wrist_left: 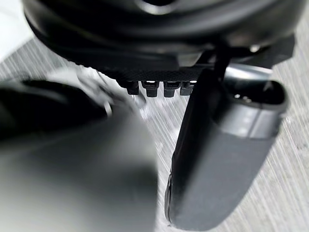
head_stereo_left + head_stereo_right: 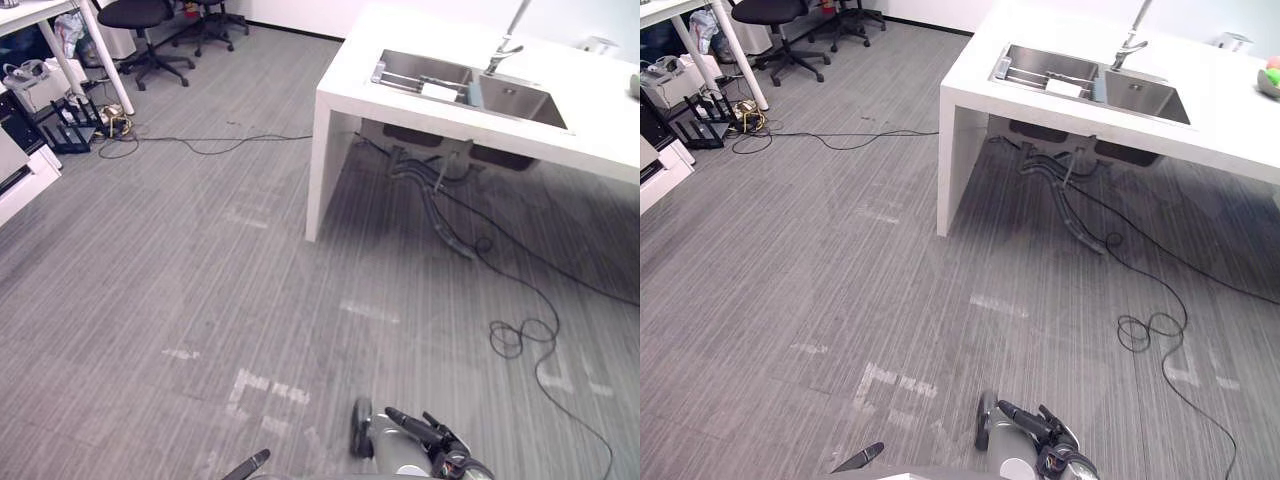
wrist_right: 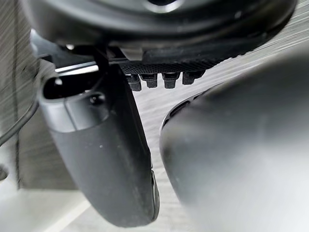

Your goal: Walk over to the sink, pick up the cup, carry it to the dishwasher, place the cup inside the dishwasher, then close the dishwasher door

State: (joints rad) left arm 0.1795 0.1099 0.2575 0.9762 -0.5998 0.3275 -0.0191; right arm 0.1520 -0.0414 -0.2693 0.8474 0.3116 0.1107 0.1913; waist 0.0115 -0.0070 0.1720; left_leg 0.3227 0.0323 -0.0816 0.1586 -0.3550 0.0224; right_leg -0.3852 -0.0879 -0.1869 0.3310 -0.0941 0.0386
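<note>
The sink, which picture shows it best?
The right eye view: the sink sits nearest the middle, both basins and the tap plain. The left eye view shows it nearly as well, further right. The wrist views face the floor.

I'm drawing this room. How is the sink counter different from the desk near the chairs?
The counter stands on a solid slab side; the desk stands on thin slanted legs. The counter holds a sink; the desk has boxes and cables beneath. Both are white.
</note>
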